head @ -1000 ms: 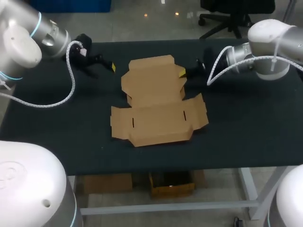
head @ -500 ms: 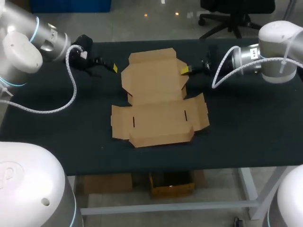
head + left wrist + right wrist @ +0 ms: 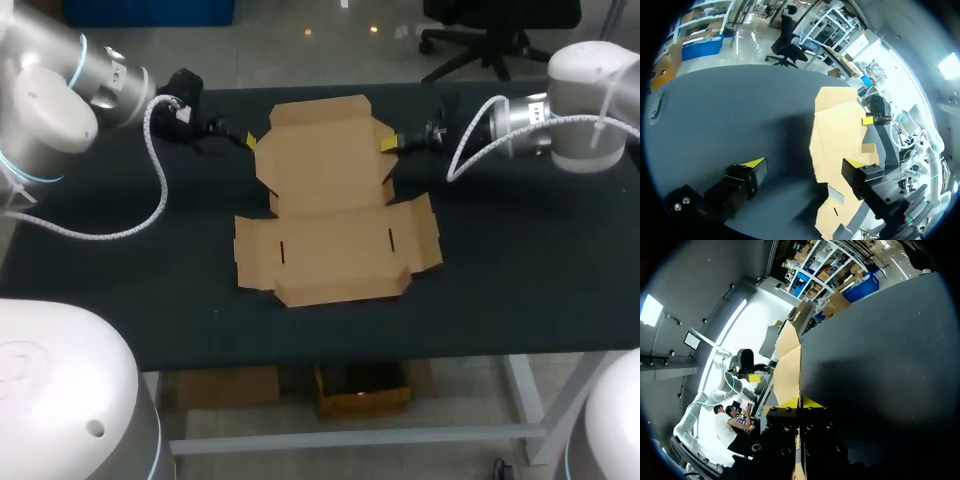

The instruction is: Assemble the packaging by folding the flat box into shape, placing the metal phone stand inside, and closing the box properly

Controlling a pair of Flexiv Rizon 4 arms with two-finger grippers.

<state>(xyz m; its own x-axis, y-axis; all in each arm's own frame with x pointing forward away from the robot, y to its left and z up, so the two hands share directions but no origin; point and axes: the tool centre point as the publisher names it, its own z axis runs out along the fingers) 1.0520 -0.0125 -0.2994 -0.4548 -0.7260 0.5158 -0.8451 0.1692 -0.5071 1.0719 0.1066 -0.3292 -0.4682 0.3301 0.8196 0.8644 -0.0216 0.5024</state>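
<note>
Raising the flat box [image 3: 330, 250], lying on the table [image 3: 520, 270], by the right edge of its far panel with only your right claw [image 3: 389, 146] clenched on it and your left claw [image 3: 249, 140] released alongside risks twisting or tearing the cardboard.

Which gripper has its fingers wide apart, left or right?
The left gripper: its fingers stand wide apart at the flat box edge, while the right gripper pinches the cardboard.

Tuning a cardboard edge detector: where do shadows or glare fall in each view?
Head view: the flat box is evenly lit, no glare, barely any shadow on the table. Left wrist view: a soft shadow lies on the table beside the box's edge, ahead of the left tool. Right wrist view: a dark patch on the table ahead of the right tool.
</note>
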